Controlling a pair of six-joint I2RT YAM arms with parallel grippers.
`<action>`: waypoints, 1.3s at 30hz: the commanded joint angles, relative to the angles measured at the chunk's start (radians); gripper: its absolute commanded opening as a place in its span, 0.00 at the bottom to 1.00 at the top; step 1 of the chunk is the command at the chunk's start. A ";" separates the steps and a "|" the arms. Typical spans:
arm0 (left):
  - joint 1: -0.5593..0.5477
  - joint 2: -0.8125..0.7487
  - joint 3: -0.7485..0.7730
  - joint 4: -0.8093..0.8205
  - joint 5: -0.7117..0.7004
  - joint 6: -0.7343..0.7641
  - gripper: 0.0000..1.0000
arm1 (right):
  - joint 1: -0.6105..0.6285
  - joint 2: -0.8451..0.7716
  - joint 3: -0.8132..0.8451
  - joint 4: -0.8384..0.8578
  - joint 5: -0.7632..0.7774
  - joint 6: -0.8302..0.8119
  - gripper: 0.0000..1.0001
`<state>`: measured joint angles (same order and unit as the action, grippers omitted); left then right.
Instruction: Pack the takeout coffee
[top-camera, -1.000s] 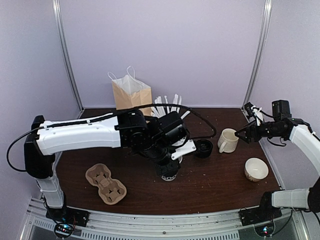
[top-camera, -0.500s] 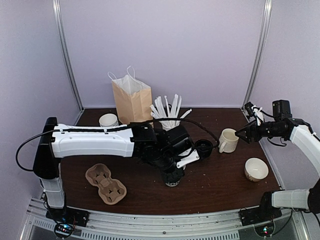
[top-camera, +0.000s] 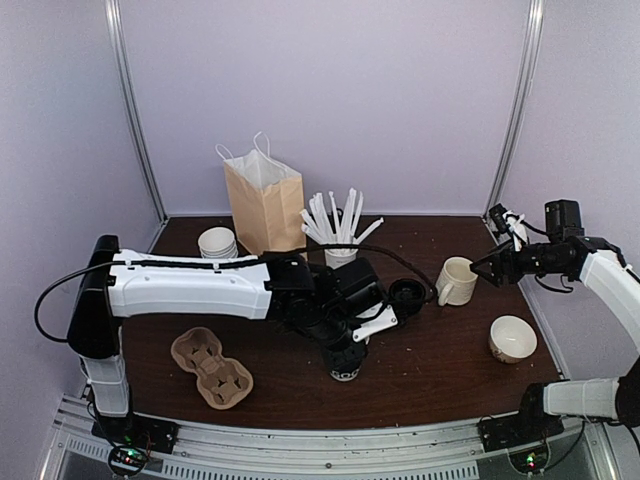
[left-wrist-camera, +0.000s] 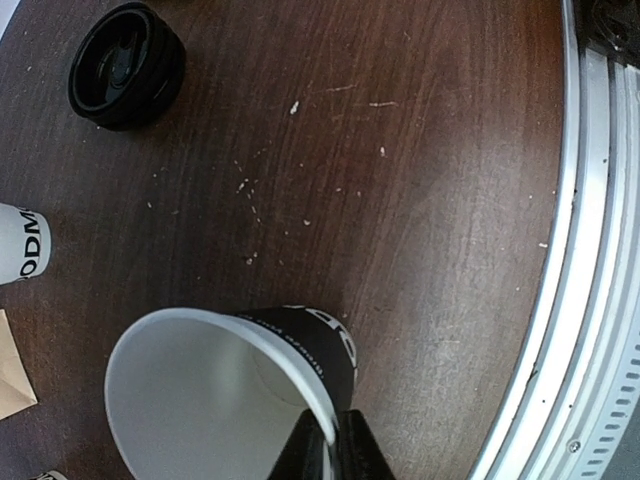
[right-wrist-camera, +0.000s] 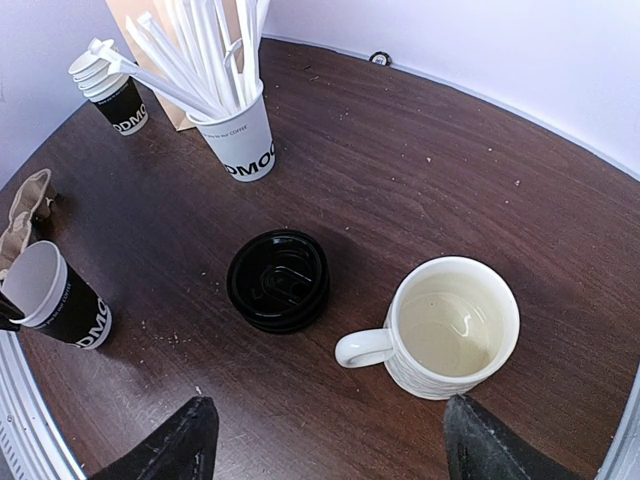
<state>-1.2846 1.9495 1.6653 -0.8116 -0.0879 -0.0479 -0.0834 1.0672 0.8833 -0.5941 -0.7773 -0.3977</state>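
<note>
Takeout coffee cup (top-camera: 343, 368), open-topped black paper with white lettering, stood near the front edge of the dark wooden table (top-camera: 450, 370), its rim pinched by the nearly closed left gripper (left-wrist-camera: 325, 440). Its round black plastic lid (right-wrist-camera: 278, 280) lay apart. The right gripper (right-wrist-camera: 335, 445) hung wide open and empty above a white ceramic mug (right-wrist-camera: 455, 325).

- Brown table (top-camera: 440, 385).
- Paper bag (top-camera: 265, 205) at eleven o'clock, cup stack (top-camera: 217, 242) ten, stick cup (top-camera: 341, 257) twelve.
- Black lid (top-camera: 407, 296) and mug (top-camera: 456, 282) at two.
- Bowl (top-camera: 512, 338) four, carrier (top-camera: 210, 367) eight, black cup (right-wrist-camera: 72, 310) six.
</note>
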 joint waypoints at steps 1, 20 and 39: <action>0.000 0.014 -0.013 0.031 0.018 0.006 0.15 | 0.005 0.003 -0.009 -0.008 0.012 -0.012 0.81; 0.067 -0.298 -0.028 0.034 -0.144 -0.026 0.68 | 0.175 0.093 0.227 -0.356 0.098 -0.422 0.81; 0.178 -0.579 -0.315 0.211 -0.237 -0.320 0.67 | 0.602 0.451 0.375 -0.399 0.477 -0.767 0.57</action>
<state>-1.1164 1.4414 1.3994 -0.6937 -0.2932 -0.3107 0.4770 1.4517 1.2133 -0.9466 -0.3893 -1.0348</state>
